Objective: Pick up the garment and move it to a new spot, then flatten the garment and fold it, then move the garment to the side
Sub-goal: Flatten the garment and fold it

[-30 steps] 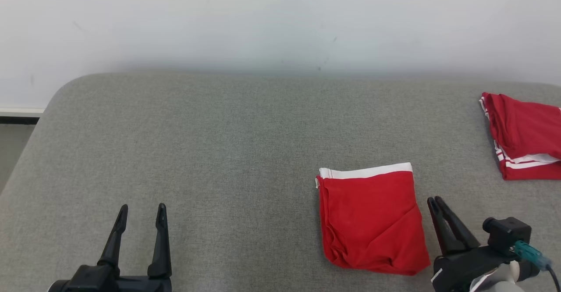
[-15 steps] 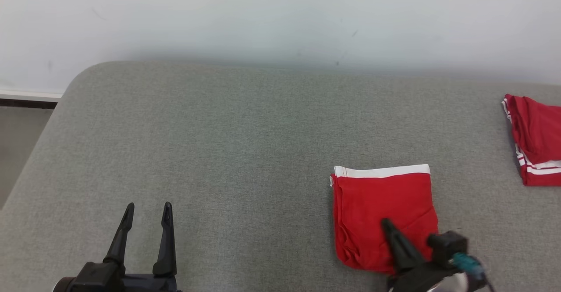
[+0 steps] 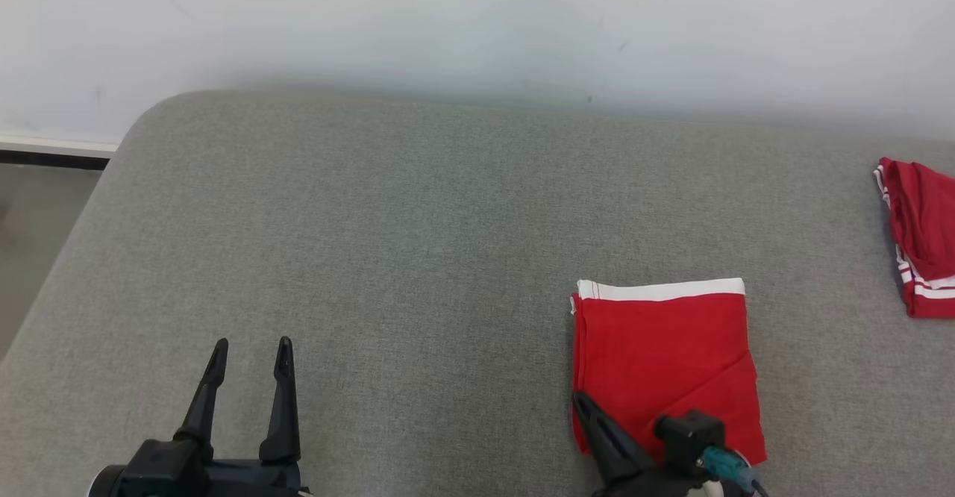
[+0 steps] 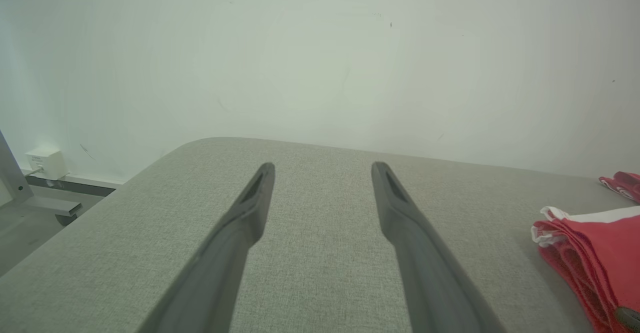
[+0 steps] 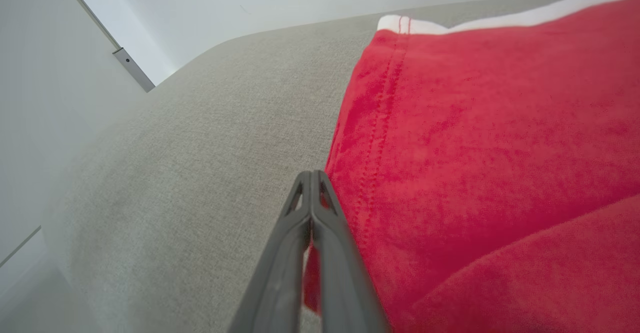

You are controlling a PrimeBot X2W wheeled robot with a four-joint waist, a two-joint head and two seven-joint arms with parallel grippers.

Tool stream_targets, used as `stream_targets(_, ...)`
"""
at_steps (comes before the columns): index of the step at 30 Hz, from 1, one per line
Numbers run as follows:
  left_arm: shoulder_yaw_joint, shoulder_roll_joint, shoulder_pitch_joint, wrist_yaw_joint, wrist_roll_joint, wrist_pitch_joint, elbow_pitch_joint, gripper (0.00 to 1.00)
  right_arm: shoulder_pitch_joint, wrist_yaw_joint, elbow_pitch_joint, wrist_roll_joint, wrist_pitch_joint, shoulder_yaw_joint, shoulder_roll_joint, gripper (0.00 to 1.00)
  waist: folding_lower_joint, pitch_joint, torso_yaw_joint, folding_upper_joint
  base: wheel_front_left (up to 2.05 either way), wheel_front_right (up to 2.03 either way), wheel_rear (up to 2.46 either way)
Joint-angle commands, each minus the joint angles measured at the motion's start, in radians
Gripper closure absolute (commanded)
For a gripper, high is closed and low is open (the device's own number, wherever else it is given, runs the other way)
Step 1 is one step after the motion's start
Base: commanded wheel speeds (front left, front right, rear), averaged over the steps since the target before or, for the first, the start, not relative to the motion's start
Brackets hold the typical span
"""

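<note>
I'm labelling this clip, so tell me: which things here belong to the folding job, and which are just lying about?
Job:
folded red garment
right gripper, shut on its left edge
left gripper, open and idle

Lying about:
second red garment at far right
white box by the wall
</note>
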Motion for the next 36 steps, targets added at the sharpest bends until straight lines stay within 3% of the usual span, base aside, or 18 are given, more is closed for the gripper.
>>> stream_targets(1, 0.005, -0.002, -0.005, 0.001, -0.001, -0.003, 0.000, 0.00, -0.013, -0.003, -0.015, 0.003, -0.004, -0.006, -0.002, 1.00, 0.0000, 0.000, -0.007, 0.0000, 0.00, 0.00, 0.00)
stream_targets(10, 0.017, -0.002, 0.009, 0.001, 0.011, -0.003, -0.004, 0.00, -0.010, -0.003, -0.174, -0.019, -0.004, -0.094, -0.071, 1.00, 0.0000, -0.009, -0.079, 0.0000, 0.00, 0.00, 0.00)
stream_targets(16, 0.028, -0.002, 0.015, 0.001, 0.019, -0.003, -0.007, 0.00, 0.021, -0.003, -0.240, -0.038, -0.003, -0.206, -0.106, 1.00, 0.0000, -0.014, -0.135, 0.0000, 0.00, 0.00, 0.00)
stream_targets(28, 0.051, 0.002, 0.047, 0.001, 0.039, -0.003, 0.012, 0.00, 0.141, -0.003, -0.312, -0.094, -0.003, -0.344, -0.111, 1.00, 0.0000, -0.056, -0.202, 0.0000, 0.00, 0.00, 0.00)
stream_targets(29, 0.052, 0.002, 0.054, 0.001, 0.041, -0.003, 0.011, 0.00, 0.152, -0.003, -0.318, -0.099, -0.003, -0.352, -0.110, 0.84, 0.0000, -0.061, -0.205, 0.0000, 0.00, 0.00, 0.00)
stream_targets(31, 0.053, 0.002, 0.063, 0.001, 0.045, -0.003, 0.011, 0.00, 0.171, -0.003, -0.333, -0.108, -0.003, -0.365, -0.106, 0.03, 0.0000, -0.068, -0.207, 0.0000, 0.00, 0.00, 0.00)
stream_targets(36, 0.062, 0.007, 0.081, 0.001, 0.049, -0.003, 0.017, 0.00, 0.204, -0.003, -0.355, -0.123, -0.003, -0.395, -0.094, 0.00, 0.0000, -0.082, -0.203, 0.0000, 0.00, 0.00, 0.00)
